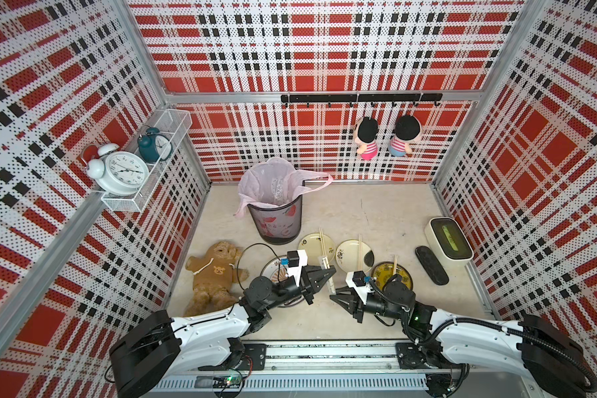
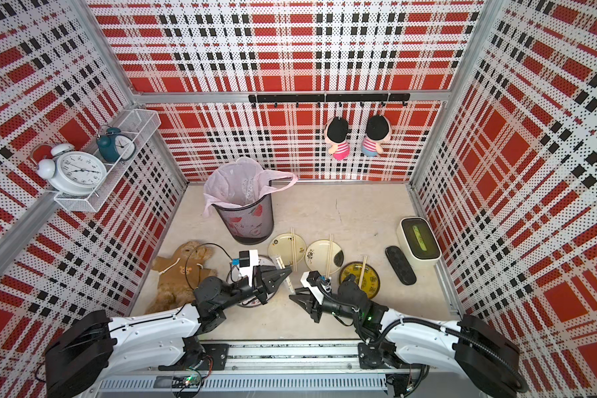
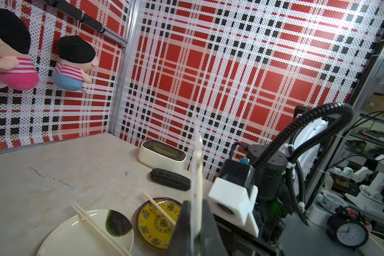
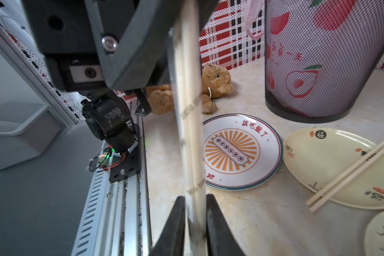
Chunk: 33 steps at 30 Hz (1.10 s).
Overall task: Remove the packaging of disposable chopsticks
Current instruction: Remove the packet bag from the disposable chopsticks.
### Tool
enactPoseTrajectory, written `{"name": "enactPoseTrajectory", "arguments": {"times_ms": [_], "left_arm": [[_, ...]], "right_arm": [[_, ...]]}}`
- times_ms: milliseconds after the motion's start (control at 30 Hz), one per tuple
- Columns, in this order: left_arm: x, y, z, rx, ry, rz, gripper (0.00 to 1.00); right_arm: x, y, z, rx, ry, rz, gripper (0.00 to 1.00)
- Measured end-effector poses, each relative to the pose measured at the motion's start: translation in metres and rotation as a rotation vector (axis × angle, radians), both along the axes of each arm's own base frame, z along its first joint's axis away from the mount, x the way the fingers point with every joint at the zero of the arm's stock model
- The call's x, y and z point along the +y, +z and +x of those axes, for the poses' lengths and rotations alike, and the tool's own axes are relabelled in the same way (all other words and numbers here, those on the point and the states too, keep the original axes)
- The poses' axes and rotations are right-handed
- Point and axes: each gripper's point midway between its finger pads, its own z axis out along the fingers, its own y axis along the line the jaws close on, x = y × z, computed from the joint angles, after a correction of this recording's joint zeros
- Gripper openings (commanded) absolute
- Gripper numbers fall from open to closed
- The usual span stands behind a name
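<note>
Mid-peel: left gripper (image 3: 194,202) clenched clear sleeve (image 3: 196,155) end, right gripper (image 4: 194,199) pinched wrapped chopsticks (image 4: 192,133); next probably needed straight pull apart

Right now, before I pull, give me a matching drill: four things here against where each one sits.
Things: 1 yellow plate; 2 orange-striped plate; 3 wrapped chopsticks; 4 teddy bear.
Places: A lying beside the left arm; B clamped by left gripper and right gripper; C bare chopsticks across it; D partly beneath the left arm.
Pairs: 1-C, 2-D, 3-B, 4-A.

Twin overhead views; two close wrist views.
</note>
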Motion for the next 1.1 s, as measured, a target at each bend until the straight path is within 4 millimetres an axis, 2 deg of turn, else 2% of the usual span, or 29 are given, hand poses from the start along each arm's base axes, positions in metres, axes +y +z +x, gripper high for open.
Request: {"name": "enactPoseTrajectory", "arguments": {"times_ms": [67,167,233,300,433,500,533,600,700,767,1100], "left_arm": [[-0.002,-0.002,-0.002,-0.006,-0.008,0.011,0.0],[-0.003,-0.004,-0.004,-0.007,-0.014,0.021,0.02],[-0.004,-0.006,-0.005,-0.008,-0.017,0.029,0.31],[-0.004,-0.006,-0.006,-0.007,-0.019,0.032,0.47],[-0.003,-0.002,-0.008,-0.011,-0.026,0.017,0.52],[-0.001,0.005,-0.009,-0.02,-0.026,-0.005,0.5],[0.0,0.008,-0.01,-0.024,-0.026,-0.016,0.45],[0.002,0.015,-0.011,-0.038,-0.024,-0.038,0.28],[0.003,0.019,-0.011,-0.042,-0.024,-0.055,0.1],[0.003,0.021,-0.013,-0.041,-0.031,-0.062,0.02],[-0.006,0.016,-0.015,-0.028,-0.047,-0.069,0.01]], "right_arm": [[0.001,-0.003,-0.002,0.003,0.012,-0.005,0.0],[0.0,-0.005,-0.004,-0.006,0.022,-0.003,0.0],[-0.002,-0.007,-0.006,-0.009,0.026,0.0,0.0],[-0.003,-0.01,-0.008,-0.008,0.03,0.003,0.0],[-0.005,-0.011,-0.011,-0.009,0.042,0.008,0.0],[-0.004,-0.008,-0.013,-0.014,0.053,0.019,0.0],[-0.004,-0.007,-0.014,-0.016,0.058,0.023,0.0],[-0.004,-0.005,-0.016,-0.02,0.07,0.033,0.0],[-0.003,-0.002,-0.018,-0.025,0.085,0.043,0.0],[-0.002,-0.002,-0.018,-0.026,0.088,0.047,0.0],[-0.005,-0.002,-0.019,-0.039,0.085,0.033,0.0]]}}
